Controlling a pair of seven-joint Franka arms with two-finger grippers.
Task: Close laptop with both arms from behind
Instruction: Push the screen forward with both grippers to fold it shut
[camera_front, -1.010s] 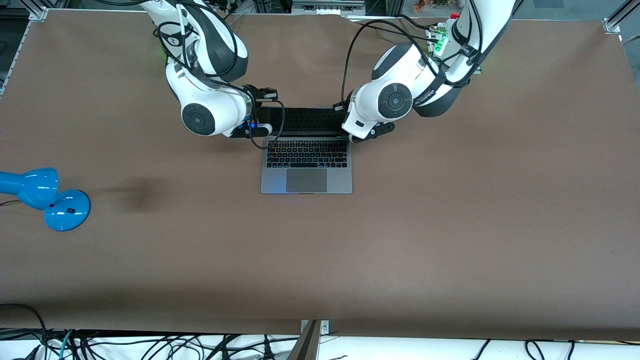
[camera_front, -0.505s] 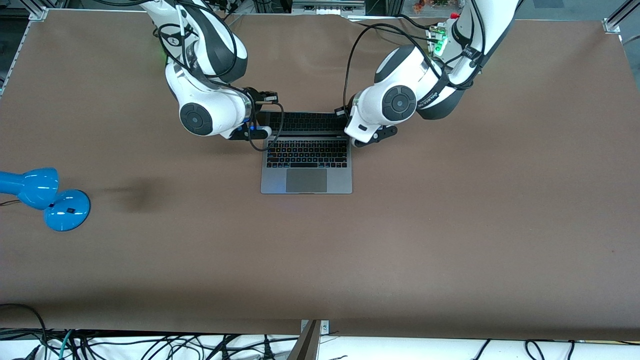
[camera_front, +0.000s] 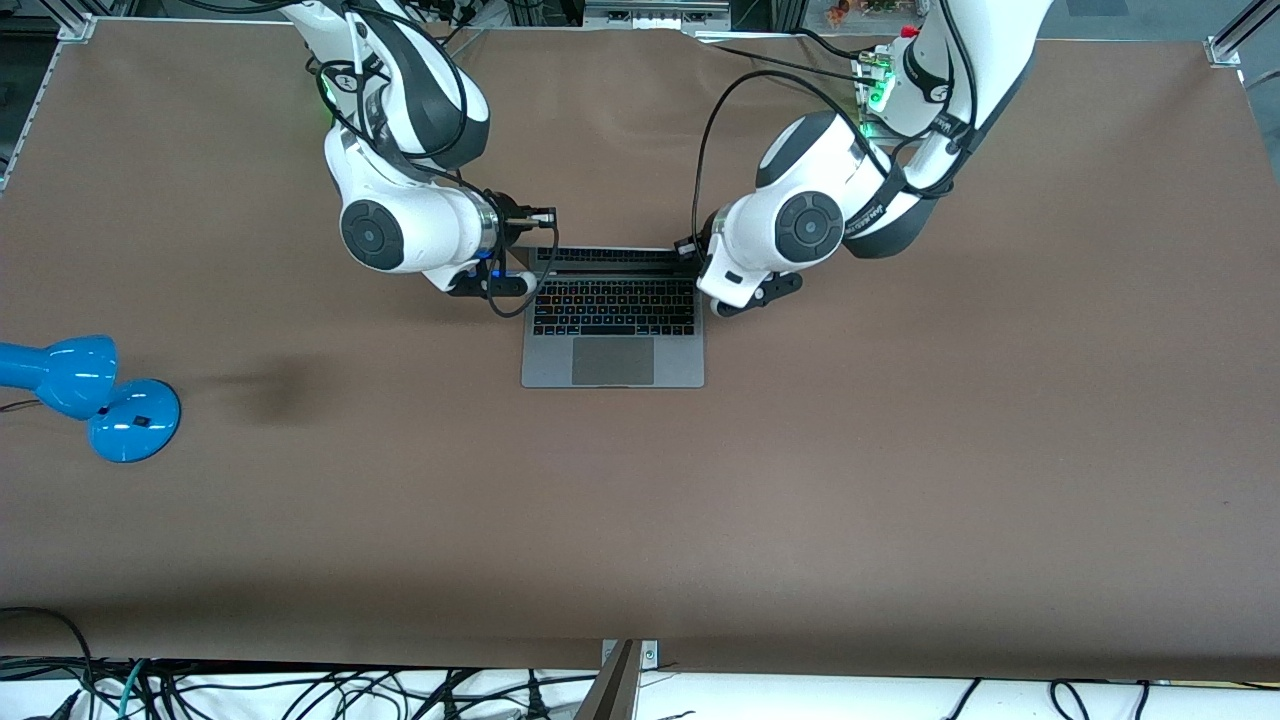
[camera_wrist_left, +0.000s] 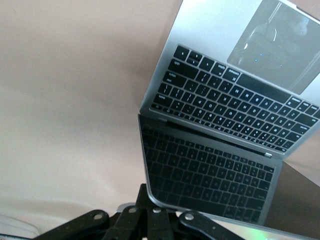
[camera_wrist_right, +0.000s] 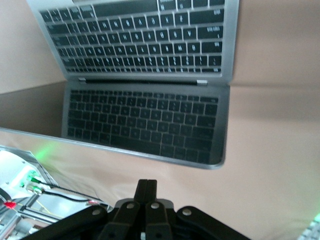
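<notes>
Centrally on the counter (camera_front: 900, 480) sits the laptop (camera_front: 612, 335), lid half-lowered between both arms. Left end effector (camera_wrist_left: 148, 212) and right end effector (camera_wrist_right: 146, 197) show pinched-together, empty fingers at the lid's edge; uneven pushing could skew it.

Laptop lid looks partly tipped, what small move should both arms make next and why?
Probably both should press on toward the keyboard. The laptop is not shut: its screen mirrors the keys, and the left claw and right claw sit at its top corners.
</notes>
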